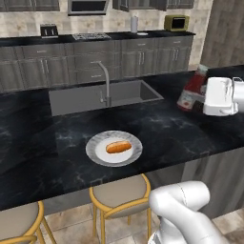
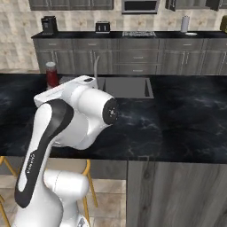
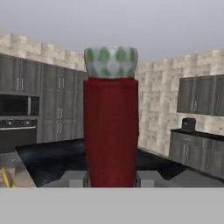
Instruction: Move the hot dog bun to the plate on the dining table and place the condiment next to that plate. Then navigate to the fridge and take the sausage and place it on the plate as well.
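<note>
No text, brand, number or sign can be read anywhere in these pictures. The condiment (image 1: 192,89), a red bottle tilted near the right end of the bench (image 1: 57,143), carries a white label in the left base view, but whatever is printed on it is too small and blurred to make out. In the hand view the bottle's red body faces the camera plain, and its pale cap bears a green patterned print, no letters. Small white letters run along the dark strip on the robot's arm in the right base view; they are illegible.
</note>
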Robot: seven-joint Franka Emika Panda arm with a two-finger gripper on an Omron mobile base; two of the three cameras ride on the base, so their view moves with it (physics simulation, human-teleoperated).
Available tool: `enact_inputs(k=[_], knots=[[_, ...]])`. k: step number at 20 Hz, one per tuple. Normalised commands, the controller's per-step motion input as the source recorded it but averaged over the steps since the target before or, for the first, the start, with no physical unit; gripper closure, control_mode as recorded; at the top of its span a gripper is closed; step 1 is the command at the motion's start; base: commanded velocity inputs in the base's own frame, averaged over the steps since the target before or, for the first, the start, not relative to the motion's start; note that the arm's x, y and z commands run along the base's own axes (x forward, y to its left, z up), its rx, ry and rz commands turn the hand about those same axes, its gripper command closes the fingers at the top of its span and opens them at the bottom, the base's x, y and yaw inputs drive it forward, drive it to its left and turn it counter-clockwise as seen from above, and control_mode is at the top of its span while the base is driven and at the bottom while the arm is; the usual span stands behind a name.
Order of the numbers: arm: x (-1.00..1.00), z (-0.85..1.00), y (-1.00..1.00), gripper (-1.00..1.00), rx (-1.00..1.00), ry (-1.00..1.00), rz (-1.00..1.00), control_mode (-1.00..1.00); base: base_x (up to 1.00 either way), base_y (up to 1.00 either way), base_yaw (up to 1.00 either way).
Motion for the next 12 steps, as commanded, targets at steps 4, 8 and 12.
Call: enact_inputs(k=[4,8,12], knots=[[0.28,-0.39,-0.12,1.0,-0.02,-0.09,0.27,-1.0,0.0,0.0,0.0],[0.03,-0.58,-0.04,1.0,-0.12,0.01,0.09,-1.0,0.0,0.0,0.0],[0.05,-0.56,-0.08,1.0,-0.09,0.0,0.07,-1.0,0.0,0.0,0.0]])
